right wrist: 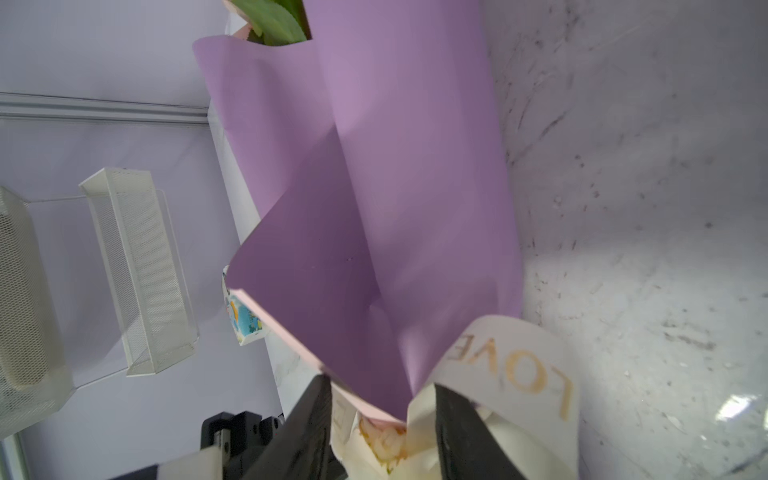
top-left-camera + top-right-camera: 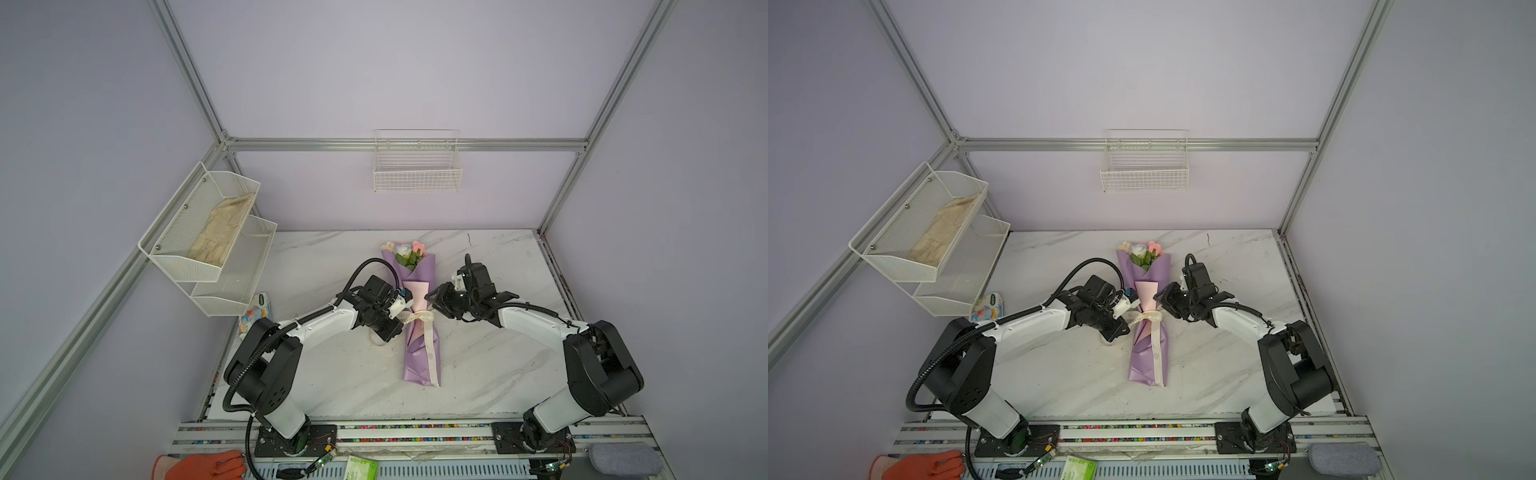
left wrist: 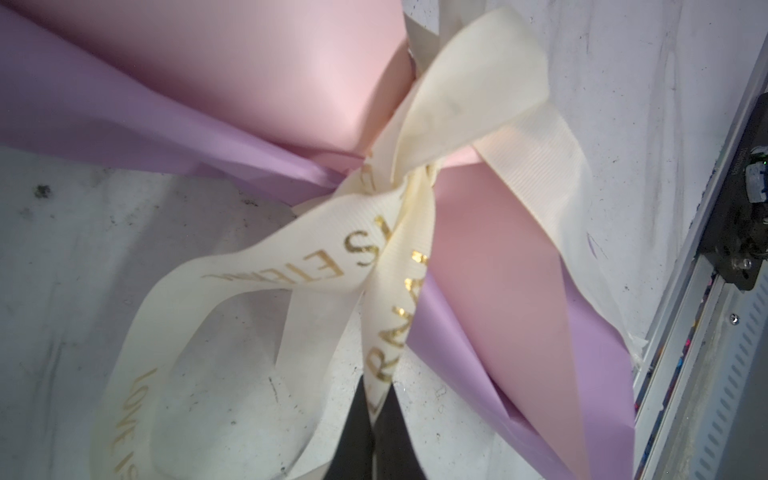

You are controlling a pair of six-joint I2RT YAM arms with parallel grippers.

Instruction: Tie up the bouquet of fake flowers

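Veined marble tabletop, conical paper-wrapped bouquet, ribbed ribbon

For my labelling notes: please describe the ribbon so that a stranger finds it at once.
In the middle of the marble table lies a bouquet in lilac paper. The cream ribbon wraps its middle; it alone carries gold letters.

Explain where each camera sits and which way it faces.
Top views: overhead behind the bases, looking down at table, bouquet, left arm, right arm.
Left wrist: on left arm, facing ribbon; left gripper shut on it.
Right wrist: on right arm, facing bouquet; right gripper jaws apart around ribbon.
Both wrist views share ribbon and bouquet.
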